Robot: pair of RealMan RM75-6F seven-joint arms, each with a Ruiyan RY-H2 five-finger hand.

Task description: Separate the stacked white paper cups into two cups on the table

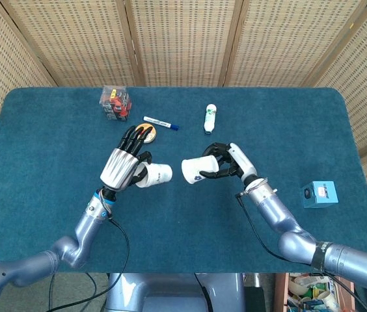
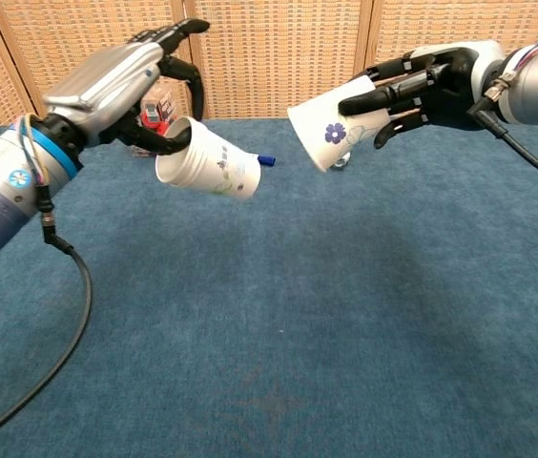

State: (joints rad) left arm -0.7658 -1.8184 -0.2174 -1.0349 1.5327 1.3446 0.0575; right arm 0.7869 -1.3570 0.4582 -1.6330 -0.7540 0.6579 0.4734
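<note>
A stack of white paper cups and a single one hang apart above the blue table. My left hand pinches the rim of the stack, whose base points right. My right hand holds the single cup around its base, with a blue flower print on its side and its mouth tilted toward the left hand. A gap of clear air separates the two.
At the back of the table lie a clear box with red items, a marker pen, a yellow round tin and a small white bottle. A blue box sits at the right.
</note>
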